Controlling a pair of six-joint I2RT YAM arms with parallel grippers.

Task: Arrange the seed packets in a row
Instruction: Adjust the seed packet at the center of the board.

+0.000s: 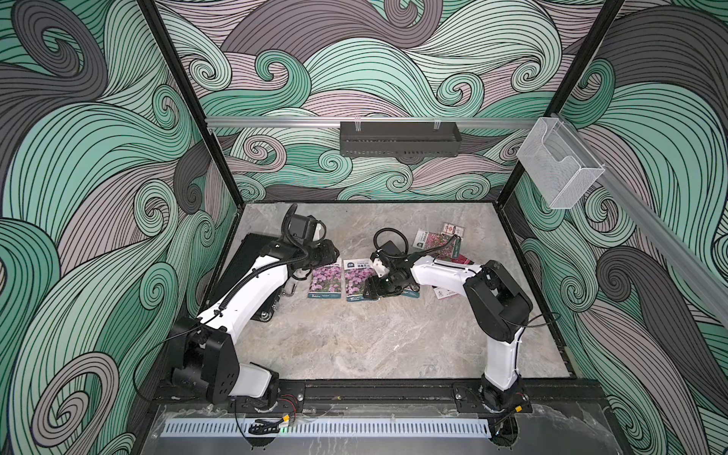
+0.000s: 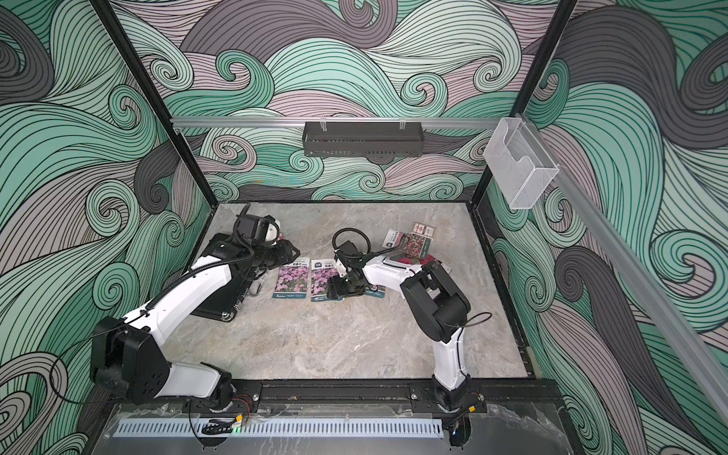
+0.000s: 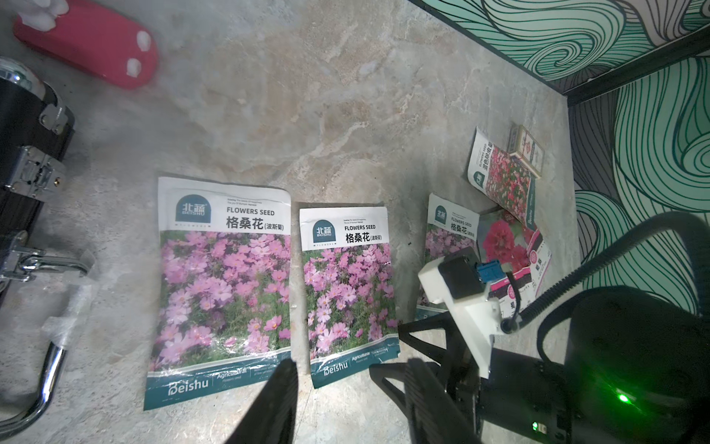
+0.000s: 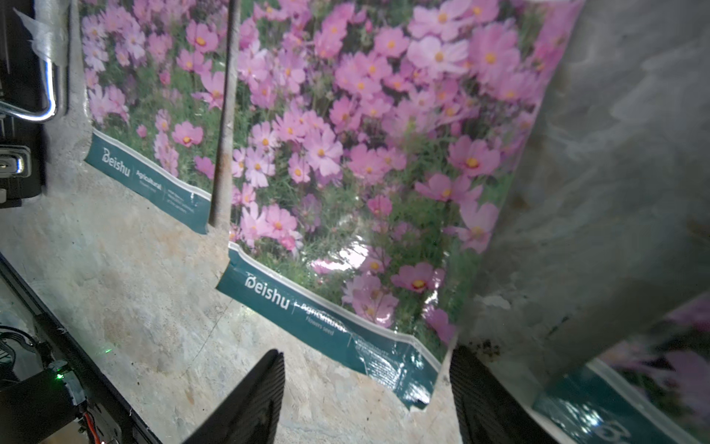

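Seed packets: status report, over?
Left gripper, right gripper: jaws open, empty. Glossy purple-pink flower packet and twin side by side; third partly under right arm. Small beige-and-red patterned box against red-pink mixed-flower packet, far right.

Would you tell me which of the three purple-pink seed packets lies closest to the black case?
The end packet, next to the black case; the middle packet and the third packet, partly under the right arm, lie farther along.

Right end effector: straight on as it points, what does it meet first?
Likely the teal bottom strip of the middle seed packet, ahead of the right end effector; depth unclear, table may come first.
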